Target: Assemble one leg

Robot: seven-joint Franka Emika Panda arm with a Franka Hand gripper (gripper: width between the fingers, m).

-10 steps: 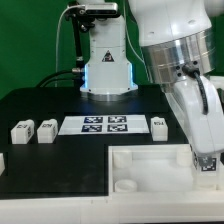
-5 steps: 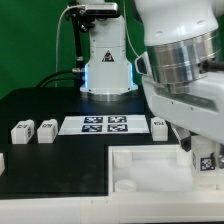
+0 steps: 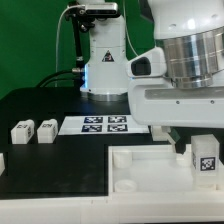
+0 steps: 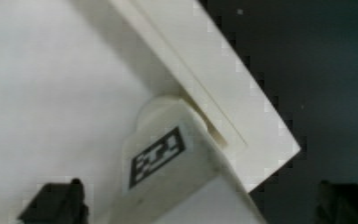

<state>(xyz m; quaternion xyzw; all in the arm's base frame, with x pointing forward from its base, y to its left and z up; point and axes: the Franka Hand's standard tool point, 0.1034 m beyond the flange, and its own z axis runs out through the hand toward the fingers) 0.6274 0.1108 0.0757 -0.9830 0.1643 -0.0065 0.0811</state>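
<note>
**Leg at the panel's corner, jaws wide and empty**

The leg [image 3: 205, 157] stands upright on the corner of the big white panel [image 3: 150, 168] at the exterior view's right, with its printed tag facing the camera. Whether it is fully seated in a socket cannot be told. The jaws hang spread wide just above it and hold nothing; in the wrist view both tips show well out to either side of the leg.

It looks like a small, hard plastic block: probably light, stiff, and smooth enough to slip or twist under a shallow pinch. The best hold is likely across two flat opposite sides, low on the body and off the tagged face.

The panel's raised edge runs right beside the leg, so a tip coming down on that side could catch on it. Two spare blocks [image 3: 32, 131] sit on the bench [image 3: 60, 165] at the exterior view's left, close together. The marker board [image 3: 100, 125] lies between them and the arm [image 3: 190, 50], clear of the work.
</note>
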